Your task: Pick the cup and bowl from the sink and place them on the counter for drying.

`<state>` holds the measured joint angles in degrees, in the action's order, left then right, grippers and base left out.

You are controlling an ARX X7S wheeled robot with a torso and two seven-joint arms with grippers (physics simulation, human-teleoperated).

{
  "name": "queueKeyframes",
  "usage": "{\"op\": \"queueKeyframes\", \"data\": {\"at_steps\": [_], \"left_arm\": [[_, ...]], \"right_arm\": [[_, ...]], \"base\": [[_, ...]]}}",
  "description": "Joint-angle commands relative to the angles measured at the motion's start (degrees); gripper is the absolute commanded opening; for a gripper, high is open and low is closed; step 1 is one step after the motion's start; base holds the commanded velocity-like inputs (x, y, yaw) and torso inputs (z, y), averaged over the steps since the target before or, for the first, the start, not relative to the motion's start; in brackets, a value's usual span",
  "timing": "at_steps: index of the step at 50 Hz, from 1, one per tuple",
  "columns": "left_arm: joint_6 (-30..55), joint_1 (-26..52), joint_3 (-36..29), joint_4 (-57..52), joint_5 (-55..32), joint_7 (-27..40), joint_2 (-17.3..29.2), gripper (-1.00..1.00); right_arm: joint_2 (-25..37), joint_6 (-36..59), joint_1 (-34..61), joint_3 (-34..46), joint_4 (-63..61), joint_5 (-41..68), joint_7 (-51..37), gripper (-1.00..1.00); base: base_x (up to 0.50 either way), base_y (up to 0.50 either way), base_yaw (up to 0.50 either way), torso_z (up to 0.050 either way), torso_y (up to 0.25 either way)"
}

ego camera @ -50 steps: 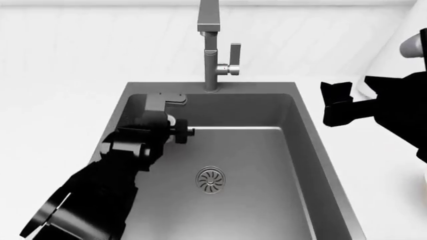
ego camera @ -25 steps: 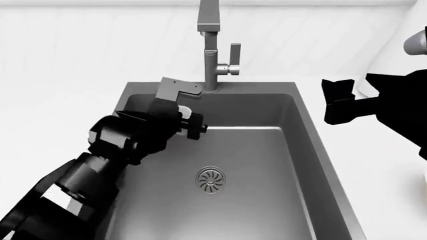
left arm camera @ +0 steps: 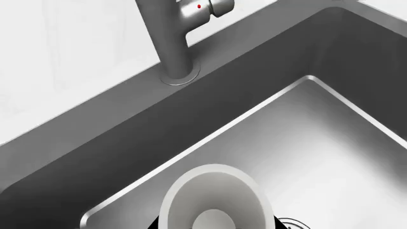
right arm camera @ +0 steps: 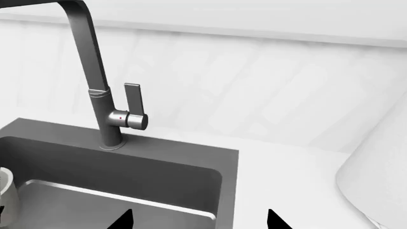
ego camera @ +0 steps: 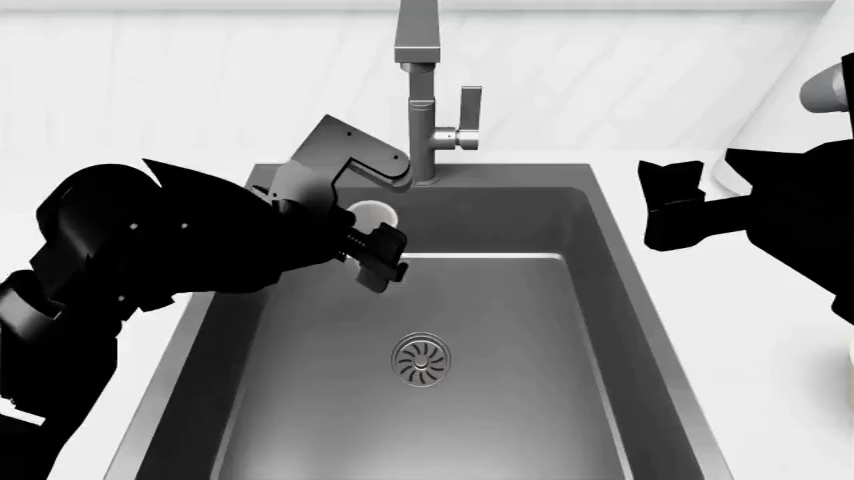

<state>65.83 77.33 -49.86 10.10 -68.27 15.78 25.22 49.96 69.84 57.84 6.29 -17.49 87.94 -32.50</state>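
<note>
My left gripper (ego camera: 362,226) is shut on the small white cup (ego camera: 370,213) and holds it tilted above the back left part of the dark grey sink (ego camera: 534,330), near the base of the faucet (ego camera: 420,90). In the left wrist view the cup's open mouth (left arm camera: 214,193) fills the lower middle, with black finger edges on both sides. From the right wrist view the cup (right arm camera: 4,189) is a sliver at the edge. My right gripper (ego camera: 665,205) hangs open and empty over the counter (ego camera: 747,300) right of the sink. The bowl is out of view.
The round metal drain (ego camera: 422,358) sits in the middle of the basin floor. A large white paper-towel roll (right arm camera: 381,171) stands on the counter at the back right, close to my right arm. White counter (ego camera: 120,180) also runs left of the sink.
My left arm has risen and swung up and back with the cup, lifting it from low in the basin to near the faucet base. The right arm has stayed put.
</note>
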Motion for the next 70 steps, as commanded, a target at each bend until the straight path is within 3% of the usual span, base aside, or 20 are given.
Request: {"op": "queueKeyframes", "data": {"at_steps": [1, 3, 9, 11, 16, 35, 55, 68, 69, 70], "left_arm": [[4.5, 4.9, -0.3, -7.2, -1.6, -5.3, 7.4, -1.0], [5.2, 4.4, 2.9, -4.7, -4.8, -2.0, 7.8, -1.0], [3.3, 6.3, -0.7, 2.0, 1.9, -5.4, 9.3, -1.0], [3.6, 6.8, 0.0, 6.7, 2.4, -3.6, 8.7, -1.0], [1.5, 9.6, -2.8, 14.0, 6.8, -8.9, 8.4, -1.0], [-8.8, 16.6, -8.1, 44.5, 19.0, -17.4, 4.3, -1.0], [-6.2, 9.3, -6.5, 34.9, 16.6, -10.4, 11.3, -1.0], [-6.8, 8.2, -6.2, 34.7, 16.6, -10.0, 12.2, -1.0], [-6.7, 8.6, -6.0, 34.5, 16.5, -9.8, 12.3, 1.0], [-6.2, 8.9, -5.5, 34.1, 15.9, -9.5, 12.6, 1.0]], "right_arm": [[0.2, 0.3, 0.3, -0.3, -0.4, 0.5, -0.4, 1.0], [0.2, -0.1, -0.6, -0.4, -1.0, -0.1, -0.1, 1.0], [-0.1, -0.3, -0.3, 0.6, -1.0, -1.5, 1.6, 1.0], [0.2, -0.6, -1.1, 0.4, -1.4, -1.6, 1.9, 1.0], [0.5, -1.7, -3.4, -0.3, -2.1, -1.8, 2.3, 1.0], [0.3, -2.1, -2.8, 0.5, -1.6, -2.5, 3.2, 1.0], [0.0, -3.5, -3.5, 1.0, -0.9, -4.0, 4.6, 1.0], [-0.2, -3.9, -3.8, 1.6, -0.7, -4.3, 5.0, 1.0], [-0.3, -3.7, -3.5, 1.7, -0.5, -4.3, 5.0, 1.0], [-0.3, -3.7, -3.3, 1.8, -0.5, -4.3, 5.0, 1.0]], "base": [[0.0, 0.0, 0.0, 0.0, 0.0], [0.0, 0.0, 0.0, 0.0, 0.0], [0.0, 0.0, 0.0, 0.0, 0.0], [0.0, 0.0, 0.0, 0.0, 0.0], [0.0, 0.0, 0.0, 0.0, 0.0], [0.0, 0.0, 0.0, 0.0, 0.001], [0.0, 0.0, 0.0, 0.0, 0.0], [0.0, 0.0, 0.0, 0.0, 0.0], [0.0, 0.0, 0.0, 0.0, 0.0], [0.0, 0.0, 0.0, 0.0, 0.0]]}}
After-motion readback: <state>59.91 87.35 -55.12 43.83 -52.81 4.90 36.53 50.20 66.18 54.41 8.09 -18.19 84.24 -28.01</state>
